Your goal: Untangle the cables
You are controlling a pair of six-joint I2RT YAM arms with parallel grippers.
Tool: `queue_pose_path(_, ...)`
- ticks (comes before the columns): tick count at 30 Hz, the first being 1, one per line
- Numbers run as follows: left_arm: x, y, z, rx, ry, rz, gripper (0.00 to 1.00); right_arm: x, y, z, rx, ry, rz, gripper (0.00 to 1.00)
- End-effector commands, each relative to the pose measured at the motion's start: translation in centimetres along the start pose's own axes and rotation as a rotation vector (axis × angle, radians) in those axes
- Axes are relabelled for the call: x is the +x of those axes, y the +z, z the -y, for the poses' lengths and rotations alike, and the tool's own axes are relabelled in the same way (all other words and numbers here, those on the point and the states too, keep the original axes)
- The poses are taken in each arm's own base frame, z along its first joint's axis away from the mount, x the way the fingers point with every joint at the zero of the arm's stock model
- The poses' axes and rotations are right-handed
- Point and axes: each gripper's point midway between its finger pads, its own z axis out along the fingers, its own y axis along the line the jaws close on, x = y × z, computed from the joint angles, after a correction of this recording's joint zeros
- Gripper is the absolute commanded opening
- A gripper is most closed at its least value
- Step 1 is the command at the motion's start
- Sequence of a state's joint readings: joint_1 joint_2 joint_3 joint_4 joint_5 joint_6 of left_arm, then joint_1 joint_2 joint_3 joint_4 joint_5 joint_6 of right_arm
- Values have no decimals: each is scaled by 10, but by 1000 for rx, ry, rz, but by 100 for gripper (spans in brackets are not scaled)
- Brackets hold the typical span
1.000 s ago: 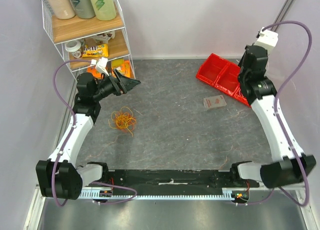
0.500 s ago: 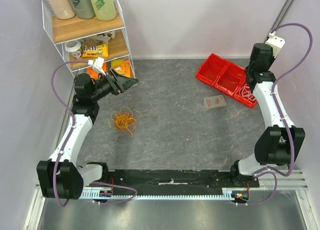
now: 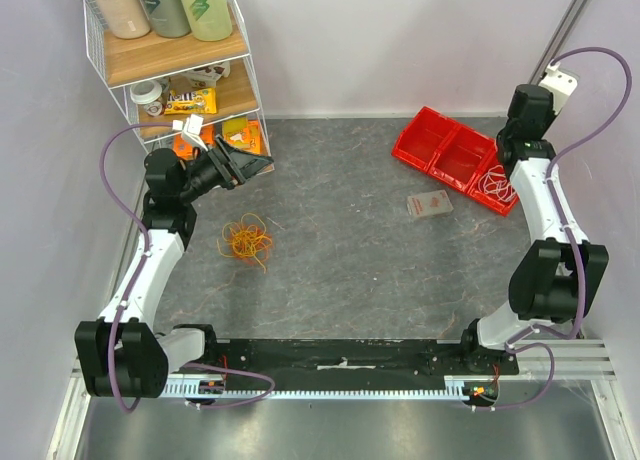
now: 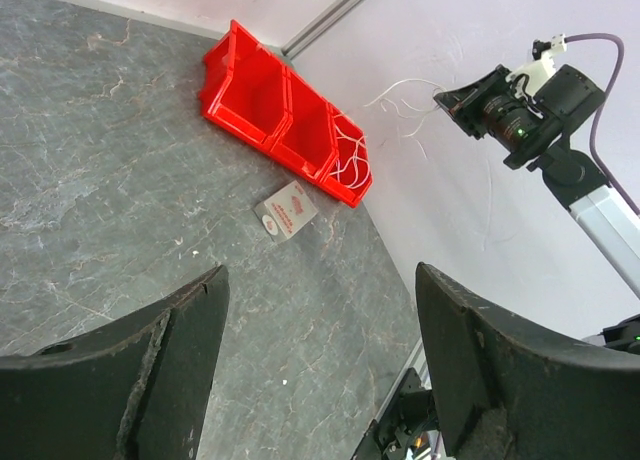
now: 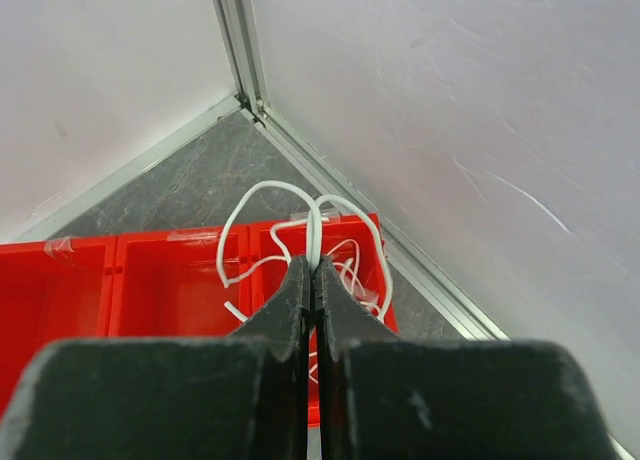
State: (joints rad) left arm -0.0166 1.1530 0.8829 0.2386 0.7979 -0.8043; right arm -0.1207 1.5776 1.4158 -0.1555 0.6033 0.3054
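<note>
A fist-sized tangle of orange and yellow cables (image 3: pixel 246 240) lies on the grey floor at the left. My left gripper (image 3: pixel 258 166) hovers above and behind it, open and empty; in the left wrist view (image 4: pixel 320 275) its jaws stand wide apart over bare floor. My right gripper (image 3: pixel 522 102) is raised at the far right corner, above the red bin (image 3: pixel 455 158). It is shut on a thin white cable (image 5: pixel 316 225) that hangs free above the bin. The left wrist view shows that gripper (image 4: pixel 445 98) with white wires (image 4: pixel 400 100) hanging from it.
A wire shelf (image 3: pixel 180 70) with bottles and snack packs stands at the back left, close to my left arm. A small card box (image 3: pixel 429 203) lies beside the red bin. More white cables (image 3: pixel 492 185) lie in the bin's right compartment. Walls close the right side.
My right arm has moved down and sideways near the right corner, lowering the white cable. My left gripper has shifted slightly left and stays open.
</note>
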Motion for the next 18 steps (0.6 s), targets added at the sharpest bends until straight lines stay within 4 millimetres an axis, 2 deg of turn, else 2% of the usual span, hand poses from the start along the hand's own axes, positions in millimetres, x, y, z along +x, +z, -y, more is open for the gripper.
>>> queue_pose_path(1,-4,-2,8,37,-1,7,80,-10,4,-5,-16,49,38,0)
queue_pose_path(3,-4,-3,8,38,0,8,80,-7,6,-5,-12,48,32,0)
queue_pose_path(8,-5,-3,9,39,3,11,80,17,18,-1,17,42,-10,0)
queue_pose_path(11,-5,-3,9,39,2,11,80,41,27,-2,-4,56,-57,0)
queue_pose_path(18,-5,-3,8,40,-3,12,80,102,47,-22,-85,39,-205,0)
